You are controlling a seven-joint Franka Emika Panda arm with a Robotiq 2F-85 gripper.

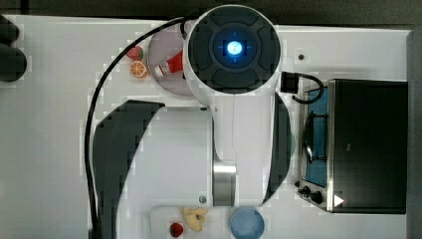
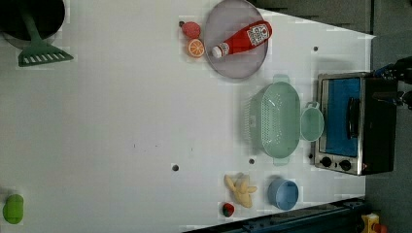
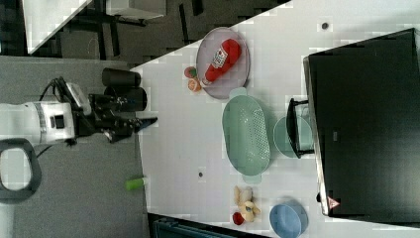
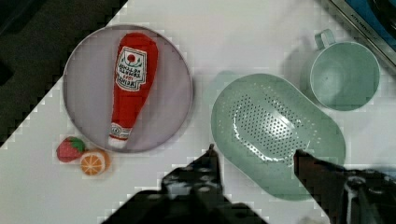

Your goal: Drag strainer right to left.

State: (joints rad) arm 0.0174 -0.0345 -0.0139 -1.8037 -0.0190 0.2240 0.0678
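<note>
The strainer [image 2: 279, 120] is a pale mint-green oval colander with small holes, lying on the white table beside the toaster oven. It also appears in the right view [image 3: 246, 135] and the wrist view [image 4: 275, 128]. A smaller mint cup [image 2: 311, 124] with a handle touches or nearly touches its oven side. My gripper [image 4: 254, 155] hangs open well above the strainer, its two dark fingers framing the strainer's near rim, with nothing between them. In the right view the gripper [image 3: 144, 122] sits far from the table surface. In the top view my white arm [image 1: 234, 99] covers the strainer.
A toaster oven [image 2: 354, 124] stands at the left view's right. A grey plate [image 2: 216, 29] holds a ketchup bottle [image 2: 243, 40], with a strawberry [image 2: 191, 30] and an orange slice [image 2: 196, 47] beside it. Bananas [image 2: 239, 189], a blue bowl [image 2: 283, 194] and a green spatula [image 2: 41, 53] lie around.
</note>
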